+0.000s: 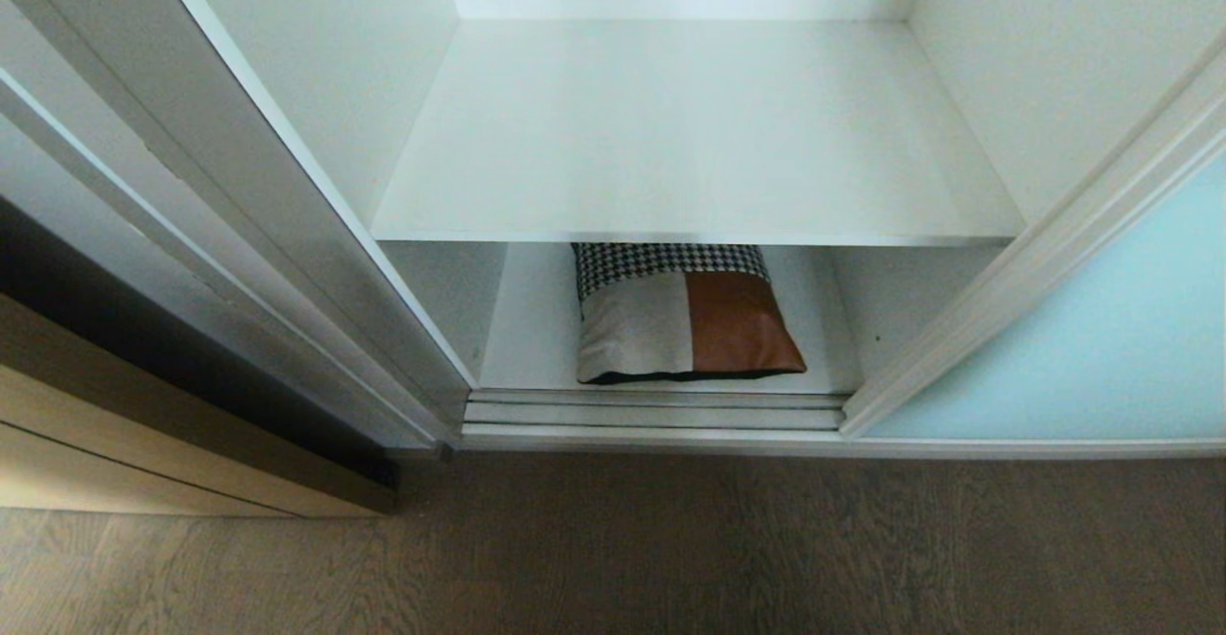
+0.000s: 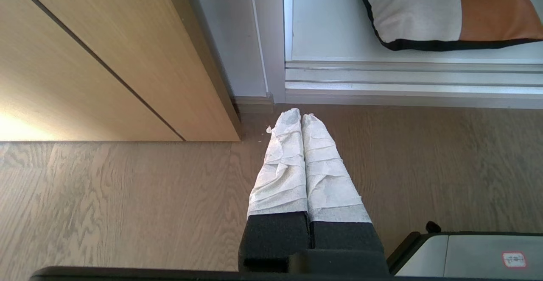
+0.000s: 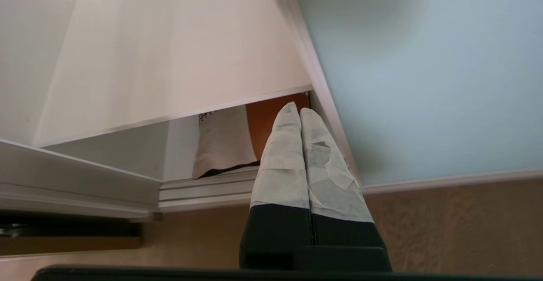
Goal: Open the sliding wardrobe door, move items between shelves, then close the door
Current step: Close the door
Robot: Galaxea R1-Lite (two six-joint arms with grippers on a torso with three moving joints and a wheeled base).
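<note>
Frosted aqua glass marks the sliding wardrobe door [image 1: 1082,348], which in the head view stands to the right of the cushion [image 1: 685,314], leaving the bay open. The cushion lies flat on the lower shelf [image 1: 532,328], just behind the silver floor track [image 1: 656,413] and under the front edge of the upper shelf [image 1: 690,127], which is bare. Neither arm shows in this view. A tan wooden panel [image 1: 144,434] stands well to the left of the cushion, beyond the wardrobe's silver side frame.

Left wrist view: the left gripper [image 2: 301,115], its wrapped fingers pressed together and holding nothing, hangs over the wood-grain floor [image 2: 127,204], short of the track and to the left of the cushion [image 2: 441,14]. It appears parked.

Right wrist view: the right gripper [image 3: 295,109], fingers likewise pressed together and empty, points toward the cushion [image 3: 229,141] beside the door's inner frame [image 3: 322,103].

Judged from this, the step in hand is the reach for the cushion. Done well, the fingers would spread before arrival, enter below the upper shelf's edge, and pinch the soft near hem rather than press it flat. Obstacles are that overhanging shelf edge, the raised track, and the door frame close on the right.
</note>
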